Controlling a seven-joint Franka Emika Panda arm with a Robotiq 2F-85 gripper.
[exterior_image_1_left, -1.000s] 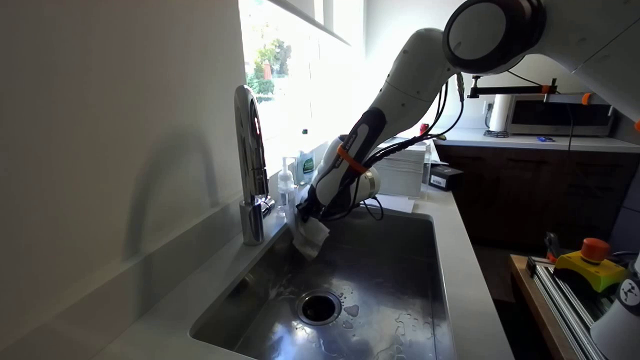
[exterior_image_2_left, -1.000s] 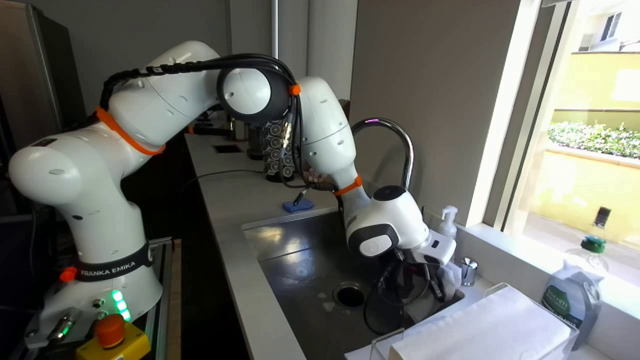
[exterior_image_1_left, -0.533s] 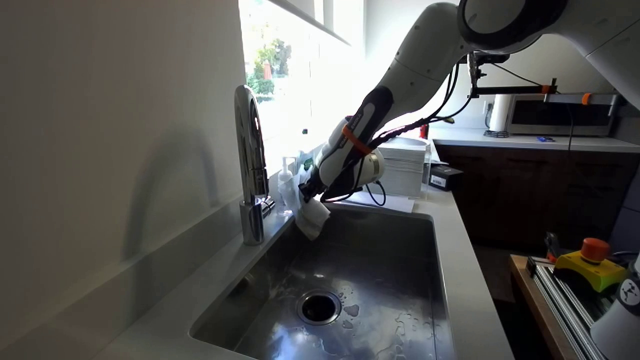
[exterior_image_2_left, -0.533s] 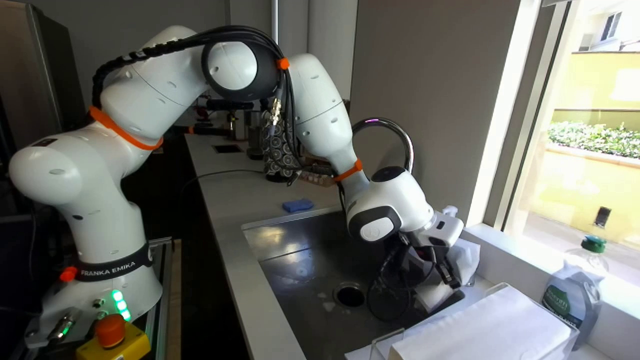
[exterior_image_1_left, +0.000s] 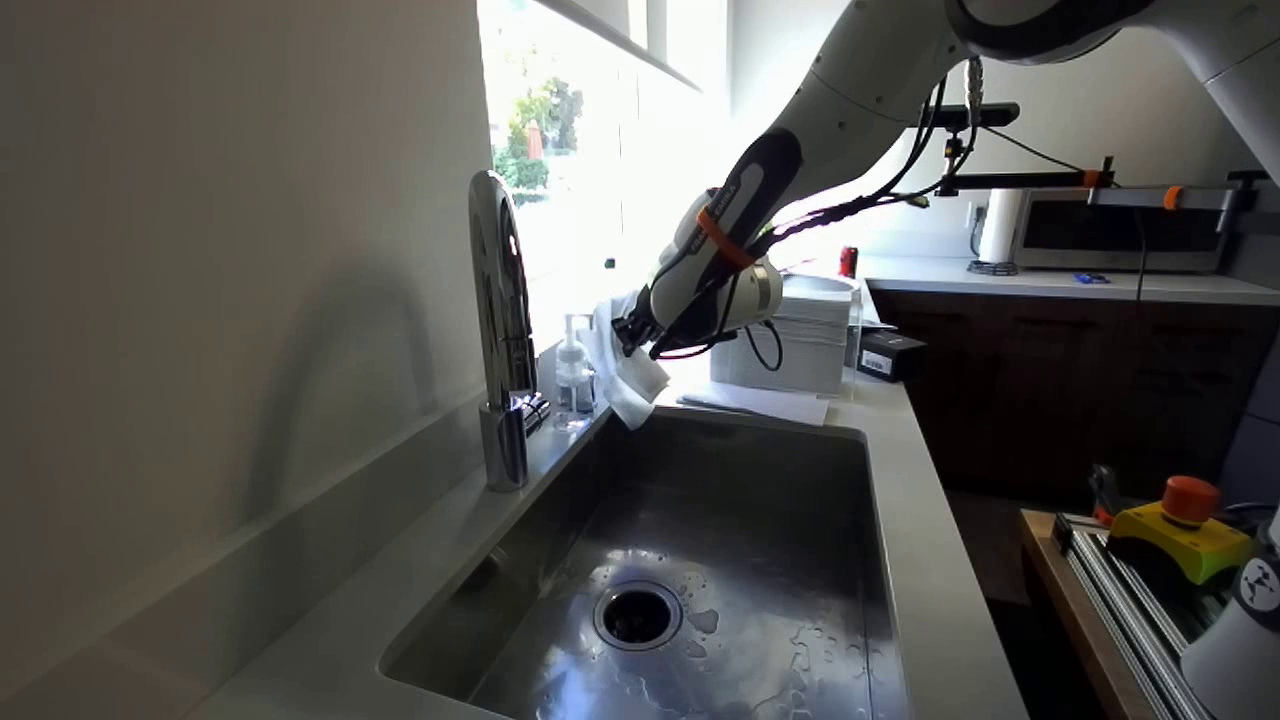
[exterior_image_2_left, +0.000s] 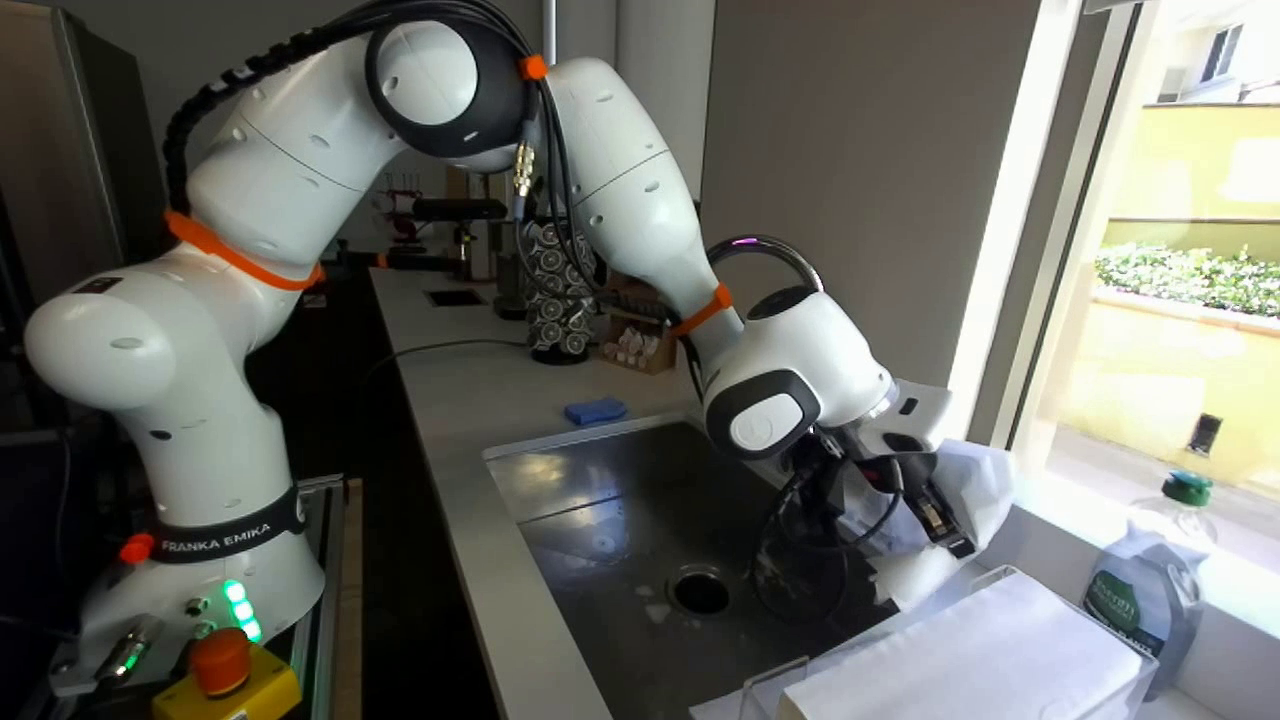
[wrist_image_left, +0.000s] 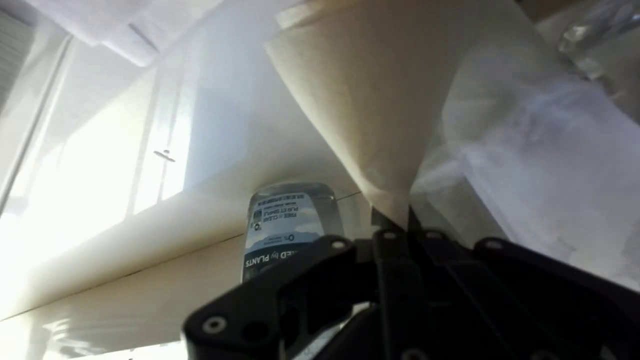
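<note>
The claw (wrist_image_left: 394, 220) pinches a paper towel (exterior_image_1_left: 640, 374) by a narrow gather, probably so its folds hang free, at the far left corner of the sink (exterior_image_1_left: 760, 455) in an exterior view, right of the pump bottle (exterior_image_1_left: 573, 374).

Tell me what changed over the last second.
The gripper has risen and shifted toward the window, lifting the white towel that hung down in the sink; its lower end now shows by the sink's corner. Nothing was taken hold of or let go: the towel stays pinched. The faucet, blue sponge and green-capped bottle are where they were.
</note>
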